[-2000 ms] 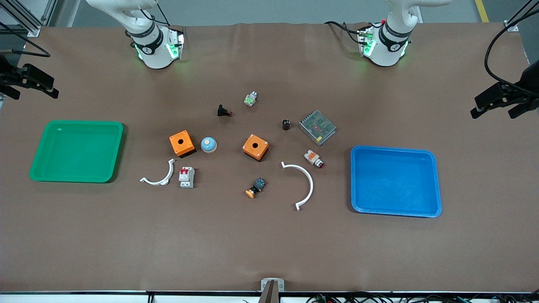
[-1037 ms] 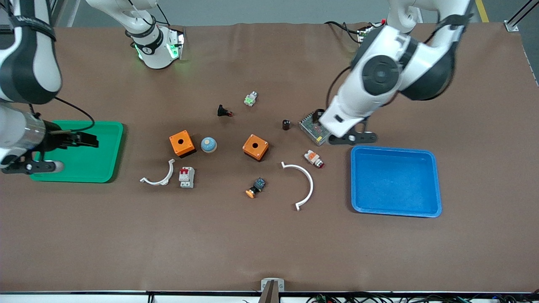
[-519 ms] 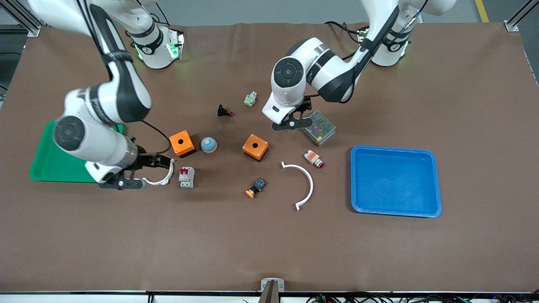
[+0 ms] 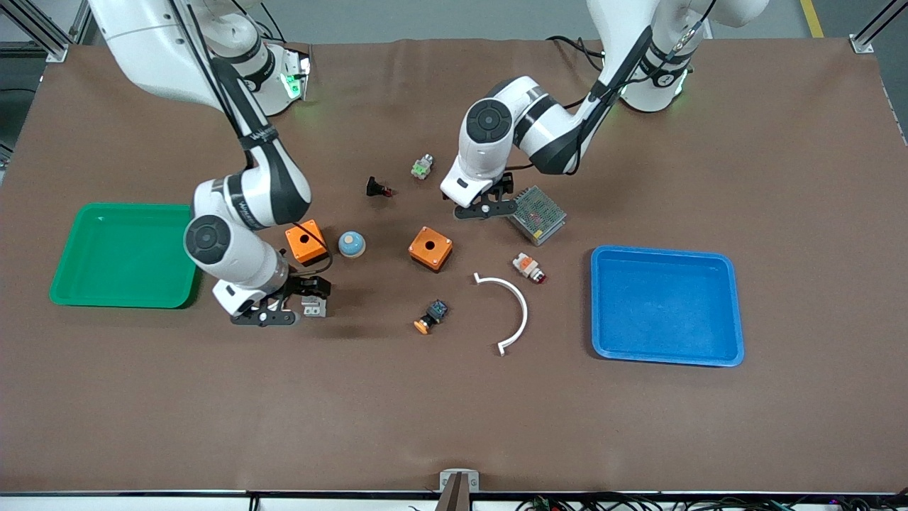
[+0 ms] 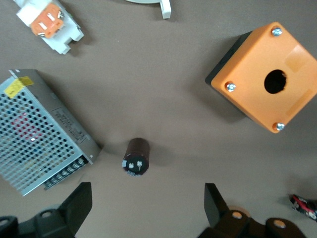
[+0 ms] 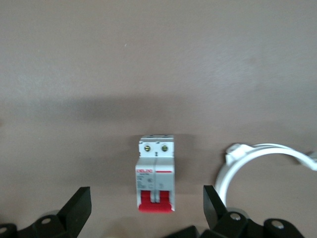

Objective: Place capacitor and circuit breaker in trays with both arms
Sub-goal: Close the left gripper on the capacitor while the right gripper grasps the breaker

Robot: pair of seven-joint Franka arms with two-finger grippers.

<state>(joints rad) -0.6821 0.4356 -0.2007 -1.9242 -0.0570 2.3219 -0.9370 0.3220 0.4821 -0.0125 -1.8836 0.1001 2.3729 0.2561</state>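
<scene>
Hovering wide open: right claw (image 4: 306,298) over the circuit breaker (image 6: 155,180) beside the white clip (image 6: 257,163), left claw (image 4: 489,201) over the capacitor (image 5: 136,156) lying on the counter (image 4: 454,411) near the power supply (image 5: 37,128). Possibly risking the cylinder rolling from an off-centre pinch, or snagging the clip.

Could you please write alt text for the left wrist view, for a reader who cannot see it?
The open left gripper hovers over the capacitor, a small black cylinder lying on the brown table. Around it lie a perforated metal power supply, an orange box and a white-and-orange button.
</scene>
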